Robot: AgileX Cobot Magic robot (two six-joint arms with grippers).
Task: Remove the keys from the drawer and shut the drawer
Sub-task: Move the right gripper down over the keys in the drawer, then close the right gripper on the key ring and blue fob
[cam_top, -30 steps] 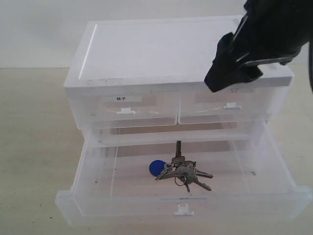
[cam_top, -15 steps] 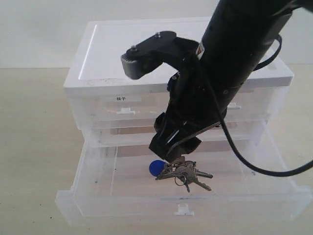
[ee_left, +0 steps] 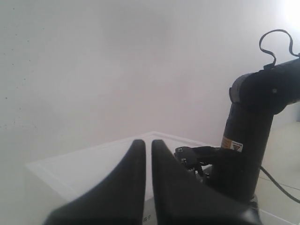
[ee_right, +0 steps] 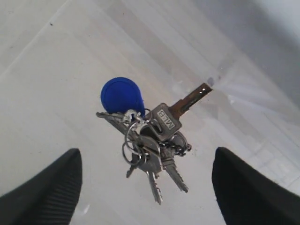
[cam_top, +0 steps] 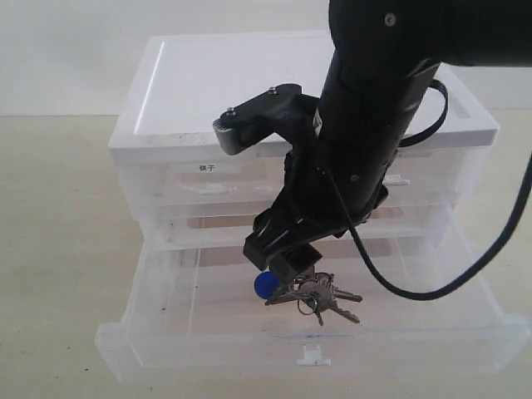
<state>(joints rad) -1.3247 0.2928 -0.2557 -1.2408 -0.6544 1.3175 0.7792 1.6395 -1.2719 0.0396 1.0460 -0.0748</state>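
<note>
The keys [cam_top: 314,296], a silver bunch with a round blue fob [cam_top: 265,285], lie on the floor of the pulled-out translucent drawer [cam_top: 208,349]. My right gripper [cam_top: 285,259] hangs inside the drawer just above the fob end of the bunch. In the right wrist view the keys [ee_right: 157,140] and the fob [ee_right: 121,95] lie between the wide-apart black fingers [ee_right: 51,187], and the right gripper [ee_right: 146,157] is open and holds nothing. My left gripper [ee_left: 146,144] is held up in the air with its fingers almost touching and nothing between them.
The white-topped unit [cam_top: 249,83] stands on a pale table; its two labelled half-width top drawers [cam_top: 212,179] are closed. The right arm [ee_left: 248,140] crosses over the unit's top. The drawer's front wall carries a small white tab handle [cam_top: 312,357].
The right arm has swung down from the upper right into the open drawer, and its gripper now sits low over the keys. The keys and the drawer have not moved.
</note>
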